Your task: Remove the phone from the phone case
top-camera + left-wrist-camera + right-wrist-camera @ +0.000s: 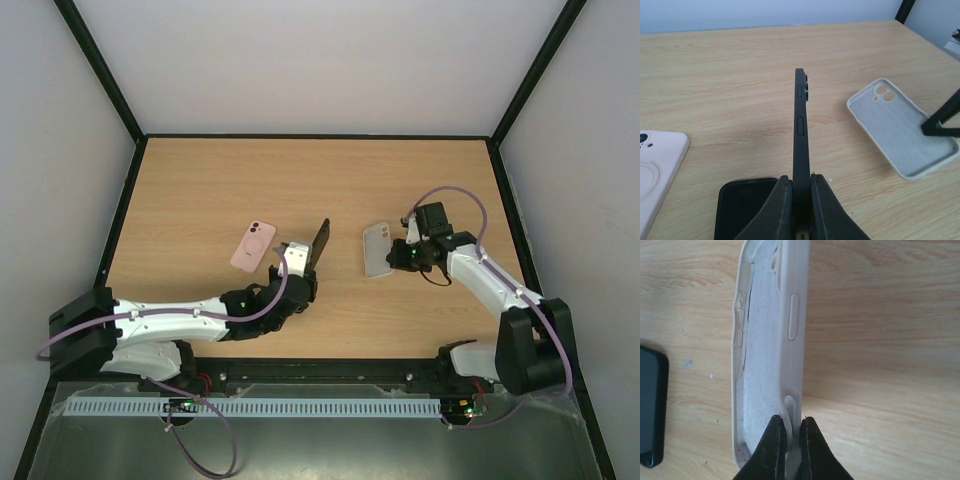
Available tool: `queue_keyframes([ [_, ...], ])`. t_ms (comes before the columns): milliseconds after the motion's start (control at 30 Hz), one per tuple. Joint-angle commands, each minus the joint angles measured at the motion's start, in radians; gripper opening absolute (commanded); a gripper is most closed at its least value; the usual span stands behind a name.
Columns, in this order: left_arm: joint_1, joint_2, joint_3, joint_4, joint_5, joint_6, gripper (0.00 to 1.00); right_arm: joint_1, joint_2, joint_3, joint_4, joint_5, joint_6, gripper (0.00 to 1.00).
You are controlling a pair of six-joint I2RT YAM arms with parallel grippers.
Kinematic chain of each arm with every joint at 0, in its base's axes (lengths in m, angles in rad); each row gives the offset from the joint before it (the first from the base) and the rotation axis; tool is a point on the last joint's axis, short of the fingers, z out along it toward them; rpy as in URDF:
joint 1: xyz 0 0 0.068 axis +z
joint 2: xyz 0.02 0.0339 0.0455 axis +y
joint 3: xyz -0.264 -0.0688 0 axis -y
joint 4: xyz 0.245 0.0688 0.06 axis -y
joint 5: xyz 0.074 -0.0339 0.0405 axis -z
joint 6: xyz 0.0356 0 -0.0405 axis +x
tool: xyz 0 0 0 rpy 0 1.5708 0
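A black phone (321, 243) stands on its edge above the table, and my left gripper (312, 262) is shut on its lower end. In the left wrist view the phone (801, 125) shows its side buttons and camera bump, clamped at my left gripper (801, 182). An empty white phone case (377, 250) is held apart from it, to the right. My right gripper (398, 255) is shut on the case's side wall. The right wrist view shows the case (765, 340) hollow side up, with its wall pinched in my right gripper (791, 422).
A pink phone or case (253, 246) lies flat on the table, left of the left gripper. A black flat item (742, 205) lies under the left gripper, also seen as a black slab (650, 405); whether phone or case I cannot tell.
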Motion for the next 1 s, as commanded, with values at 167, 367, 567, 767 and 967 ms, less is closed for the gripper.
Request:
queue_keyframes([
  [167, -0.023, -0.050, -0.024, 0.005, -0.045, -0.038, 0.03, -0.056, 0.197, 0.060, 0.211, 0.108, -0.104, 0.02],
  [367, -0.043, -0.046, -0.022, -0.003, -0.042, -0.042, 0.03, -0.180, 0.362, 0.225, 0.202, 0.124, -0.196, 0.02],
  [567, -0.055, -0.041, -0.023, -0.008, -0.047, -0.049, 0.02, -0.267, 0.551, 0.406, 0.100, 0.153, -0.268, 0.02],
  [767, -0.058, -0.023, -0.017, -0.010, -0.059, -0.047, 0.02, -0.316, 0.605, 0.448, 0.124, 0.198, -0.272, 0.33],
  [967, -0.057, 0.011, -0.001, -0.020, -0.053, -0.034, 0.02, -0.320, 0.436, 0.459, 0.124, 0.196, -0.212, 0.65],
])
